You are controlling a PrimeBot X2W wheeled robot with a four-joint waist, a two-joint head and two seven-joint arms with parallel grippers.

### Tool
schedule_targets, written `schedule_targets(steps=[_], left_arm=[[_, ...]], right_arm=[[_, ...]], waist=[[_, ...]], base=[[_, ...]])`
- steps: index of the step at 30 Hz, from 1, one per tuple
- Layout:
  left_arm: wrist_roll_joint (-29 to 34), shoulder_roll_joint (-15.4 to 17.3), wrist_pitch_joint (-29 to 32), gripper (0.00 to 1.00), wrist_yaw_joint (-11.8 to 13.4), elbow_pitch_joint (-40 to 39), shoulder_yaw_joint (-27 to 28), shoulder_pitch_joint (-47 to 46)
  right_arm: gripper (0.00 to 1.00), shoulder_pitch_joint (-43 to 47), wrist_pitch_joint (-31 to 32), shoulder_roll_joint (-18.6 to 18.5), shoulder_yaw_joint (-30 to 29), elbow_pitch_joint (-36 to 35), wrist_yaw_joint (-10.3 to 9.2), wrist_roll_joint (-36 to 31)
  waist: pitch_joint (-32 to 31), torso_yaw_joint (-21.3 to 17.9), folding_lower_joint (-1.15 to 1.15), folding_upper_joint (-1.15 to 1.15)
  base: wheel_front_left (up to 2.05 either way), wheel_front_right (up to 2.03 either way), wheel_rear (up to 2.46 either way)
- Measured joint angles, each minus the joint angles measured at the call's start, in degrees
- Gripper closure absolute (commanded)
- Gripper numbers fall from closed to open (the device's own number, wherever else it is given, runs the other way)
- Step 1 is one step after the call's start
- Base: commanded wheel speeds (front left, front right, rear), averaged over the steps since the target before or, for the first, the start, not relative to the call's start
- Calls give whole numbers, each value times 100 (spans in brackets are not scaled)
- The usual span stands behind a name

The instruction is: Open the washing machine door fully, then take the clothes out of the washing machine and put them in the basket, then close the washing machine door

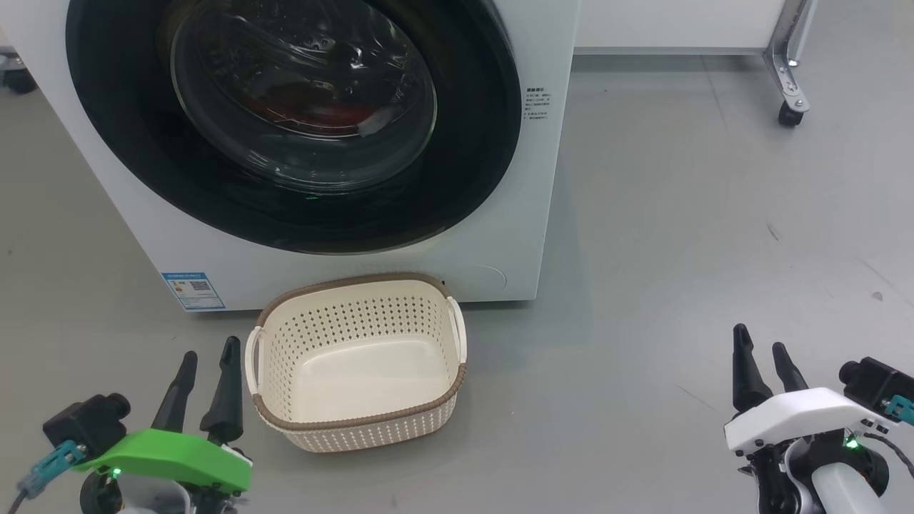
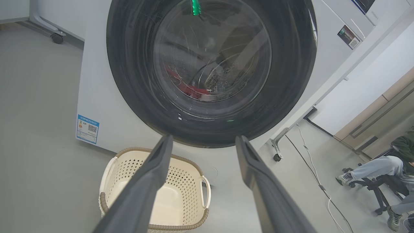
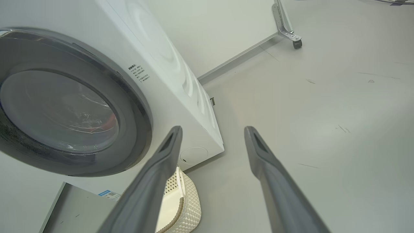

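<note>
Shut flat against the front of the washing machine (image 1: 532, 235), the washing machine door (image 1: 285, 153): wide and round, glossy black frame, clear bulging glass bowl at centre streaked with reflections. Behind that glass, low in the drum, the clothes (image 1: 321, 108), a dim red heap with a pale strip at one edge. At the white front's lower left corner, a small blue label (image 1: 193, 289). Just before the machine on the grey floor (image 1: 678, 250), the basket (image 1: 357, 283), upright, cream and perforated, with a brown woven-look rim, white handles on two sides and its bare bottom showing. Just beside the basket's left handle, the left hand (image 1: 210, 348), green-shelled, dark fingers spread wide, gripping nothing. Well apart to the right, the right hand (image 1: 760, 338), white-shelled, fingers likewise wide and holding nothing. Far right in the left wrist view, a seated person's legs (image 2: 378, 165).
</note>
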Motion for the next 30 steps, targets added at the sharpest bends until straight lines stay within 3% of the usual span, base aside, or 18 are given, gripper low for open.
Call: schedule_targets(steps=[13,30], left_arm=[[1047,24,-257,0,224,21,-348,-3],[1845,-59,-597,0,464,285,-538,-2]], right_arm=[[0,-3,-270,3,404,36,-153,-1025],[0,-54,-601,-1,813,82,-261,-2280]], waist=[[-28,8,0,0],[-34,41,0,0]], base=[[0,0,0],[0,0,0]])
